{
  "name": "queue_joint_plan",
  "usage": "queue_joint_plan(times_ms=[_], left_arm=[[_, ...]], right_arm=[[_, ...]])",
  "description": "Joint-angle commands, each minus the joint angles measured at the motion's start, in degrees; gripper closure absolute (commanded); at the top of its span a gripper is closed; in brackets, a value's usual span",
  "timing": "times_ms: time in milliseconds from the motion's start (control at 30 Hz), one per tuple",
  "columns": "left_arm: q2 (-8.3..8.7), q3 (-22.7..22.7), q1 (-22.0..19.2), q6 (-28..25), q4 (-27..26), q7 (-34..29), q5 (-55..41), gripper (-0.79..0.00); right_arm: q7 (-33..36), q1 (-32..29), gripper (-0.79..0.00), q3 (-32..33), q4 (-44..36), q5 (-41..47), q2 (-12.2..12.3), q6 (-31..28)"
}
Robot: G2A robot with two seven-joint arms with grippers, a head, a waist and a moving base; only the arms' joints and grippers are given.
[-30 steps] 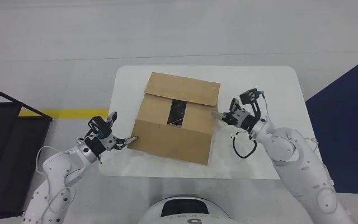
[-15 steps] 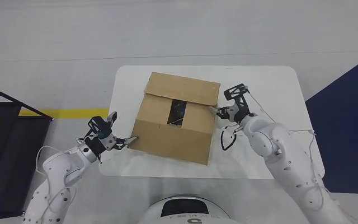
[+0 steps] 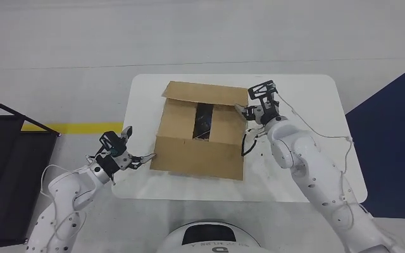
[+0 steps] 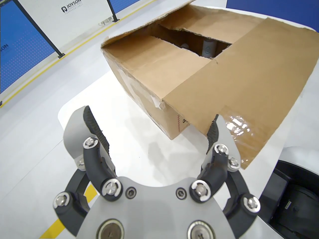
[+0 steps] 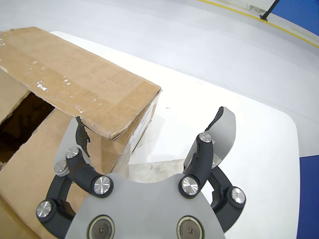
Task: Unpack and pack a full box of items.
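The left gripper (image 4: 152, 118) is spread wide at the near left corner of the cardboard box (image 4: 147, 105). Nothing is gripped, and one fingertip (image 4: 215, 128) is set against the edge of the near flap (image 4: 249, 75). The right gripper (image 5: 150, 118) is likewise opened wide and nothing is clasped. It is placed at the box's far right corner, with one finger tucked under the taped flap (image 5: 74, 75). The box is set on the white table (image 3: 304, 95). A pale container (image 4: 208, 48) is glimpsed through the gap between the flaps.

Beyond the left hand (image 4: 151, 116), a white partition panel (image 4: 62, 18) carries a dark logo and two lines of lettering; the blue panel (image 4: 17, 45) beside it bears white letters cut off at the edge. The brown cardboard box (image 4: 154, 70) just ahead of that hand shows red and black marks at its near corner, too small to read.
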Motion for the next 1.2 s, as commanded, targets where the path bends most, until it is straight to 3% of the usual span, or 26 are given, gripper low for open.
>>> queue_joint_plan(times_ms=[0, 300, 467, 600, 667, 833, 1000, 1167], left_arm=[[0.00, 0.0, 0.0, 0.0, 0.0, 0.0, 0.0, -0.785], [0.00, 0.0, 0.0, 0.0, 0.0, 0.0, 0.0, -0.785], [0.00, 0.0, 0.0, 0.0, 0.0, 0.0, 0.0, -0.785], [0.00, 0.0, 0.0, 0.0, 0.0, 0.0, 0.0, -0.785], [0.00, 0.0, 0.0, 0.0, 0.0, 0.0, 0.0, -0.785], [0.00, 0.0, 0.0, 0.0, 0.0, 0.0, 0.0, -0.785], [0.00, 0.0, 0.0, 0.0, 0.0, 0.0, 0.0, -0.785], [0.00, 0.0, 0.0, 0.0, 0.0, 0.0, 0.0, -0.785]], right_arm=[[-1.0, 2.0, -0.785, -0.6, 1.8, -0.2, -0.5, 0.9], [-4.3, 9.4, -0.785, -3.5, 8.1, 1.7, -3.0, 2.7], [-5.5, 11.4, -0.785, -4.5, 10.4, 7.3, -4.1, -0.7], [-6.6, 8.5, -0.785, -2.8, 9.6, 10.0, -3.9, -6.0], [-5.8, 6.1, -0.785, -1.3, 8.1, 13.2, -3.4, -11.9], [-7.1, -3.2, -0.785, 6.2, 2.7, 13.9, -1.4, -21.1], [-3.0, -10.1, -0.785, 10.1, -2.4, 5.4, -0.1, -21.9], [1.9, -9.0, -0.785, 8.0, -2.9, -0.8, -0.4, -18.4]])
